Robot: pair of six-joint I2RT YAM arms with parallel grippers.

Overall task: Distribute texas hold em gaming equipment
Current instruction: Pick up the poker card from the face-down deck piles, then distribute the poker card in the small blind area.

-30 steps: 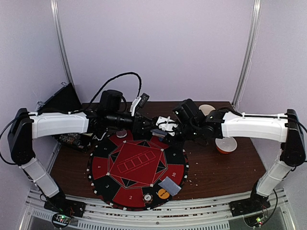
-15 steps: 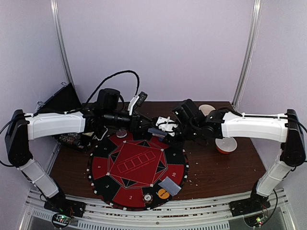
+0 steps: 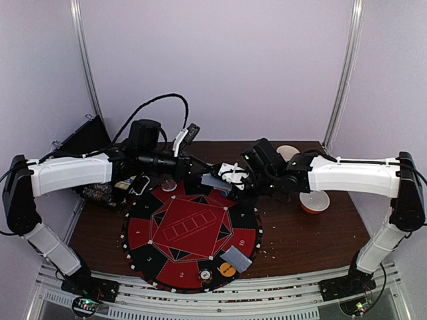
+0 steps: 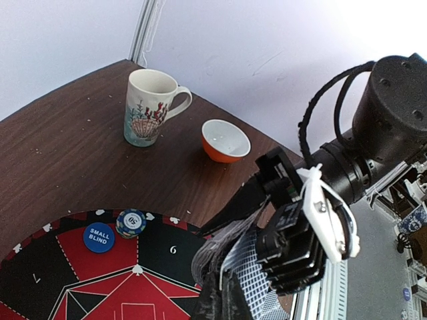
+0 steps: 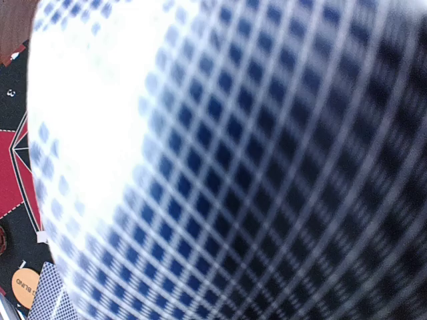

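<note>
My right gripper (image 3: 231,177) hangs over the far edge of the round poker mat (image 3: 192,230), shut on a bent deck of grey-blue-backed playing cards (image 4: 230,250). The left gripper (image 4: 220,285) meets it from the left, shut on the edge of one card (image 3: 215,181) of that deck. In the right wrist view a blurred card back (image 5: 240,167) fills the frame and hides the fingers. A blue SMALL BLIND button (image 4: 99,237) and a blue chip stack (image 4: 131,223) lie by section 6. Near the mat's front lie dealt cards (image 3: 236,258), an orange button (image 3: 227,270) and a whitish chip (image 3: 205,275).
A white patterned mug (image 4: 150,107) and a white-and-orange bowl (image 4: 225,140) stand on the brown table to the right of the mat. Dark boxes and electronics (image 3: 100,193) sit at the left rear, with a black cable (image 3: 157,107) looping above the left arm.
The left gripper's jaws have closed onto a card at the deck's edge, and the left arm has drawn slightly to the left. The right arm keeps its place with the deck.
</note>
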